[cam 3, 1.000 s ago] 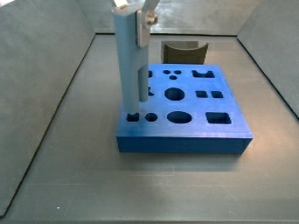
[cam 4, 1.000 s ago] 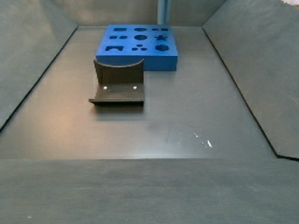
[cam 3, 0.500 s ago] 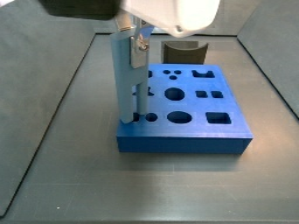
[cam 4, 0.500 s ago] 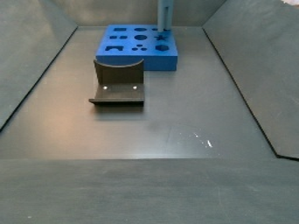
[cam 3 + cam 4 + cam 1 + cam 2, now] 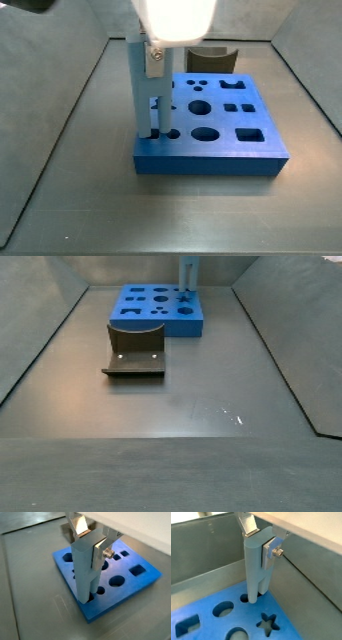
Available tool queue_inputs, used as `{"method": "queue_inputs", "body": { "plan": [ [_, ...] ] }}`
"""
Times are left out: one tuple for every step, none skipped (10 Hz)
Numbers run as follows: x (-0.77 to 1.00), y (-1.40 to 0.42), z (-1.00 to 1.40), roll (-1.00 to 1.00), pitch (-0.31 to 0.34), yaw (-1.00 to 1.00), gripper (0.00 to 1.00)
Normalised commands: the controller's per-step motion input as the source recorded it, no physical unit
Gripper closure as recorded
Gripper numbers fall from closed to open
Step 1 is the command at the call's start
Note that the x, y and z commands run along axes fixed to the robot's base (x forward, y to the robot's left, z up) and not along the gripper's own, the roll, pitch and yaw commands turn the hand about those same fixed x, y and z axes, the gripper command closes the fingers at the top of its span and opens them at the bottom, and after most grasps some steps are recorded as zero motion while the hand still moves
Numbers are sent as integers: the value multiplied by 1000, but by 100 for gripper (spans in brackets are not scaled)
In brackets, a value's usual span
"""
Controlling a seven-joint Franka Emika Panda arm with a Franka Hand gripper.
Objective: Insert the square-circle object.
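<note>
In a side view, the near tabletop [image 5: 201,456] is bare grey, and on it stands the dark fixture [image 5: 134,348], its curved upright facing the far end. Just beyond the fixture lies the blue board [image 5: 158,308] with its shaped holes, flat on the tabletop.

At the board's corner the post [image 5: 146,90] stands upright, its lower end beside the corner holes, not sunk in them. In both wrist views the post [image 5: 86,572] runs straight down towards the board [image 5: 137,582], its foot in sight over the surface; nearby are a round hole and, in a wrist view, a star-shaped hole [image 5: 268,622].

The end effector [image 5: 258,543] is closed on the post's upper part: a silver finger [image 5: 249,524] lies flat against one face and another finger [image 5: 105,549] presses the opposite face, so the post [image 5: 256,567] sits clamped between them. In a side view the end effector [image 5: 154,52] hangs under the white wrist housing, above the board's near corner.
</note>
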Motion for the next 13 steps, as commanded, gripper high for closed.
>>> {"method": "queue_inputs", "body": {
  "plan": [
    [191,-14,-343,0,0,-929,100],
    [366,-97,-306,11,0,-737,100],
    [466,-277,-174,0,69,-369,100],
    [446,-286,-114,0,70,-346,100],
    [334,0,-91,161,60,-311,100],
    [191,94,-243,176,81,-217,100],
    [80,137,-386,231,60,-266,100],
    [-60,189,-311,234,34,-586,100],
    [-506,74,-317,27,-44,-297,100],
    [-414,0,-271,-14,-99,0,100],
    [-177,-174,-214,0,-64,271,100],
    [66,-306,-271,0,0,157,100],
    [311,-271,-277,10,54,91,100]
  ]
}}
